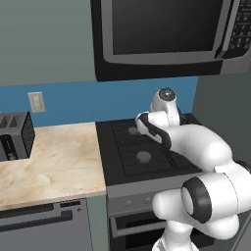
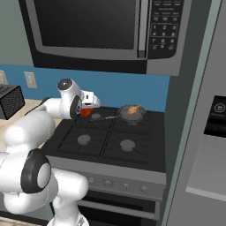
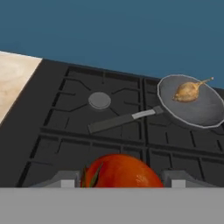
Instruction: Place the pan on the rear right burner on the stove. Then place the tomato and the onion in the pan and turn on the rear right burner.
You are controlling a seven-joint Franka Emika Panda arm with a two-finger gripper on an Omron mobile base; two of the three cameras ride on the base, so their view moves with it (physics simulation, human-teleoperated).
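gripper (image 3: 118, 183) pinching tomato (image 3: 120, 171) between its fingers | hovering over stove (image 3: 61, 127), left of pan (image 3: 192, 103) | onion (image 3: 188, 91) lying in pan

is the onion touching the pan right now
Touching. In the hand view the onion lies on the floor of the pan with no gap beneath it; the right base view also shows it sitting inside the pan on the stove.

We see the onion (image 3: 188, 91) in the pan (image 3: 192, 106) at the stove's (image 3: 52, 131) two o'clock. The tomato (image 3: 121, 171) sits at our six o'clock, between the fingers.
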